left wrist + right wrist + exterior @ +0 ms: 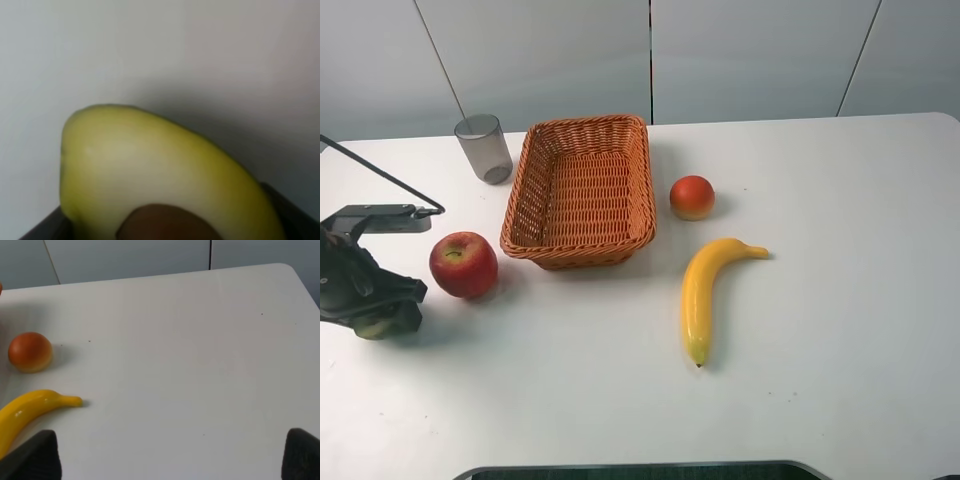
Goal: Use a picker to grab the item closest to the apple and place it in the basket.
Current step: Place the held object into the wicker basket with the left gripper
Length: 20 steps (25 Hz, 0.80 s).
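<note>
White table point(840, 300) (grey panelled wall point(750, 50) behind) bears basket point(645, 190).

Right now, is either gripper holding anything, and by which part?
Left gripper sits around the avocado half, at its sides; whether it is clamped cannot be told. Right gripper is open and holds nothing.

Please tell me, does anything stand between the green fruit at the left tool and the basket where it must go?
Yes. The apple sits on the table directly between the green fruit at the left tool and the basket. A straight low path would likely hit it; lifting over seems safer.
</note>
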Tool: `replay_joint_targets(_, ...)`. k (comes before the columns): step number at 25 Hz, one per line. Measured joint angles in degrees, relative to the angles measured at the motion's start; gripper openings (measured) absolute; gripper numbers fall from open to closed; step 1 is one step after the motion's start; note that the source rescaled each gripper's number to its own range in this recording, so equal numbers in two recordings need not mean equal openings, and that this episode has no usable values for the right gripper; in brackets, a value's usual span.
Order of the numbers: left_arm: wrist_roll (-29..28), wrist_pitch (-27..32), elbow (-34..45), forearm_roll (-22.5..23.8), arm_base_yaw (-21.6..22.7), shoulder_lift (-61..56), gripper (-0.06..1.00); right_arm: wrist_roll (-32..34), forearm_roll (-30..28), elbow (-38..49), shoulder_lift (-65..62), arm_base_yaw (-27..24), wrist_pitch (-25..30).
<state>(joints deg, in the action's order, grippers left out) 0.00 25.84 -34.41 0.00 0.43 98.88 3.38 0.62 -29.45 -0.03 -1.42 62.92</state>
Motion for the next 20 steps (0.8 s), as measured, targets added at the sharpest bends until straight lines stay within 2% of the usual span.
replay_joint_targets(7,0.0,10.4,-3.0,0.0,0.0,-11.6,0.03,0.0,0.0,0.0,0.0,0.0,0.0)
replay_joint_targets(17,0.4,23.0,-8.2,-6.5,-0.1,-27.5,0.03,0.0,0.0,0.0,0.0,0.0,0.0)
replay_joint_targets(20,0.4,25.4,-10.4,-7.1,-3.2,-28.5,0.03,0.0,0.0,0.0,0.0,0.0,0.0)
